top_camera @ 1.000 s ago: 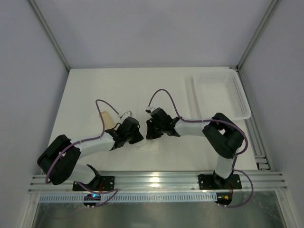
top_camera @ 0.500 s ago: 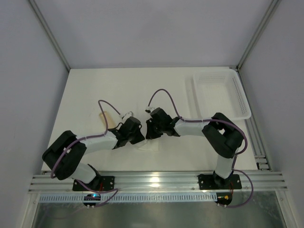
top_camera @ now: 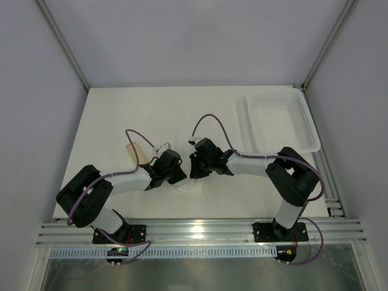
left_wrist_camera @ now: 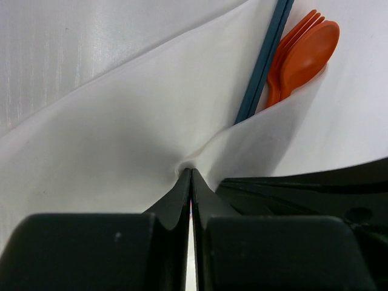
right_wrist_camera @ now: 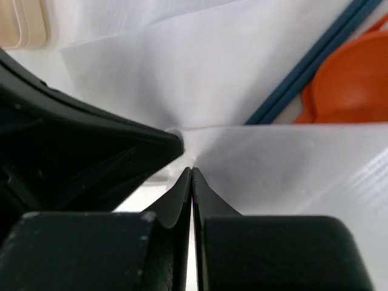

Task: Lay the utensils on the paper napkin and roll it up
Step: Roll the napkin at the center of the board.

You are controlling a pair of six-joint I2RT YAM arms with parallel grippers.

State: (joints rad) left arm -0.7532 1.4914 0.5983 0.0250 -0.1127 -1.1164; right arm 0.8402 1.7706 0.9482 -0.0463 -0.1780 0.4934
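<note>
Pinching a pucker into the thin white paper napkin (left_wrist_camera: 121, 121), the left gripper (left_wrist_camera: 191, 174) is clamping its matte black jaws on the sheet at lower centre of the left wrist frame. Soft creases are fanning out from the pinch. A folded flap is covering the handles of the utensils. Poking out at upper right are a glossy orange plastic spoon (left_wrist_camera: 312, 48) with a rounded bowl, orange fork tines (left_wrist_camera: 301, 27) showing just behind it, and a slim flat dark blue handle (left_wrist_camera: 267, 57) lying beside them.

The right gripper (right_wrist_camera: 191, 171) is showing its jaws fully together, tips at the flap's folded edge at frame centre; whether paper is caught there I cannot tell.

A pale tan flat wood-like piece (right_wrist_camera: 23, 23) is lying off the napkin, upper left of the right wrist frame.

In the top view a white perforated plastic basket (top_camera: 310, 130) is sitting at upper right of the off-white table (top_camera: 121, 109), apparently holding nothing.
</note>
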